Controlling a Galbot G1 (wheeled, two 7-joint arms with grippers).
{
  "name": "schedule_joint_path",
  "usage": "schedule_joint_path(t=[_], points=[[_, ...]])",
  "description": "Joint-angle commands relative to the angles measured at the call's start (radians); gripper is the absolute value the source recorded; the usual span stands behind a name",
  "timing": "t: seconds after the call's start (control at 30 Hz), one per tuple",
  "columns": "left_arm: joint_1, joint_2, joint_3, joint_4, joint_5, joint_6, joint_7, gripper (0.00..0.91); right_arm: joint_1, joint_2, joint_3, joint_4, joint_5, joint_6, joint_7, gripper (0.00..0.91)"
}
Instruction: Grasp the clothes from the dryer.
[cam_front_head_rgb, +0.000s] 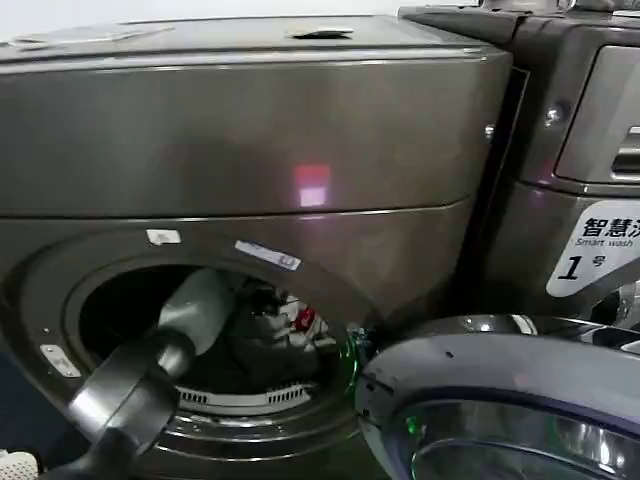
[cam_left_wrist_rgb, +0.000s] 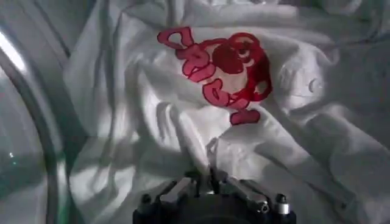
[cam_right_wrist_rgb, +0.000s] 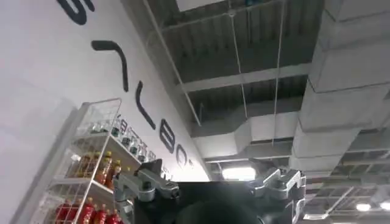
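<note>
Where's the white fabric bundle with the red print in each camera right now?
Head view: the white fabric bundle with red print lies inside the bronze-grey dryer's round opening, beside the left arm.
Left wrist view: bundle just ahead of the left gripper.
Right wrist view: not in it.
Shared landmark: the red print.

Left arm (cam_front_head_rgb: 150, 380) fills left of dryer (cam_front_head_rgb: 250, 130) porthole; open door (cam_front_head_rgb: 500, 400) crowds right.

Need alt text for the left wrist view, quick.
The left hand sits just above the clothes, crumpled white fabric with a red print, inside the dryer, whose curved drum rim runs along one side.
</note>
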Motion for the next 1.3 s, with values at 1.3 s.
schedule_joint_path(t=[1.3], points=[[0.666, -0.056, -0.713, -0.905, -0.698, -0.004, -1.129, 0.000, 0.015, 0.000, -0.011, 0.003, -0.036, 0.053, -0.012, 0.907]])
